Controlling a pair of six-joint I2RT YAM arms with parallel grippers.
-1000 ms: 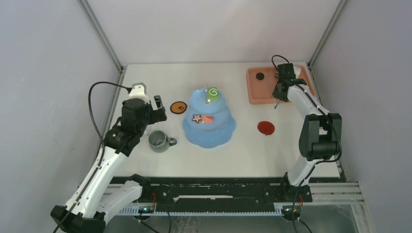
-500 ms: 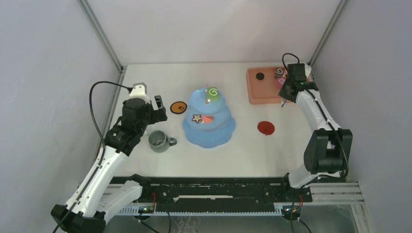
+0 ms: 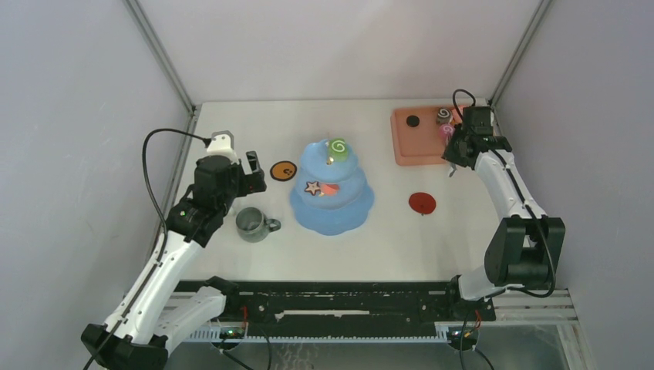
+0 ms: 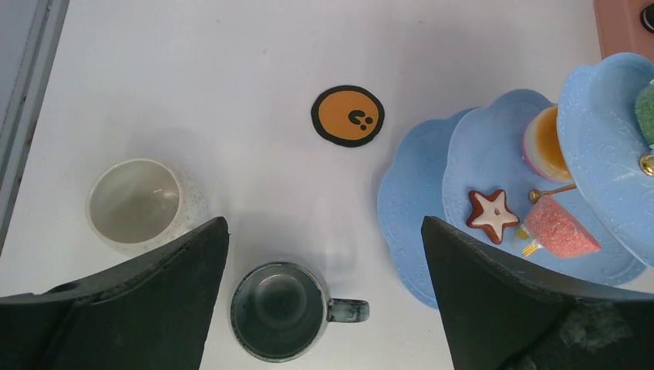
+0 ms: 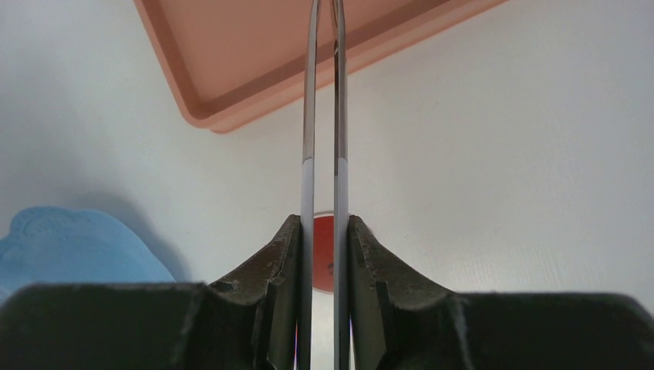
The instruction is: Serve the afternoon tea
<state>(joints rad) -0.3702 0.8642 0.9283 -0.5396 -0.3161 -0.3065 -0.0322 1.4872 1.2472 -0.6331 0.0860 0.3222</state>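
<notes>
Grey-green mug (image 4: 281, 311): nearest, left of centre, upright, handle to the right; white mug (image 4: 139, 202) just beyond it, further left.
Left gripper (image 4: 324, 227): spread to full width, holding nothing, hovering over the two mugs.
Red disc (image 3: 422, 203): flat on the table, right of the stand.
Cake stand (image 3: 332, 208): mid-table; star cookie (image 4: 493, 214) on the middle tier, green swirl roll (image 3: 338, 146) on top.
Right gripper (image 5: 324, 223): clamped on the tongs (image 5: 309, 116), their arms pinched nearly together; tips outside the wrist view, so cannot tell whether anything sits between them.
Tray (image 3: 409, 150): far right; two swirl pastries (image 3: 444, 117) near its middle, close by the right gripper.
Risk: probably tongs twisting or sliding in that narrow hold. A pastry pinched off-centre could squirt out or drop on the way to the stand. Long tips may also clip an upper tier.
</notes>
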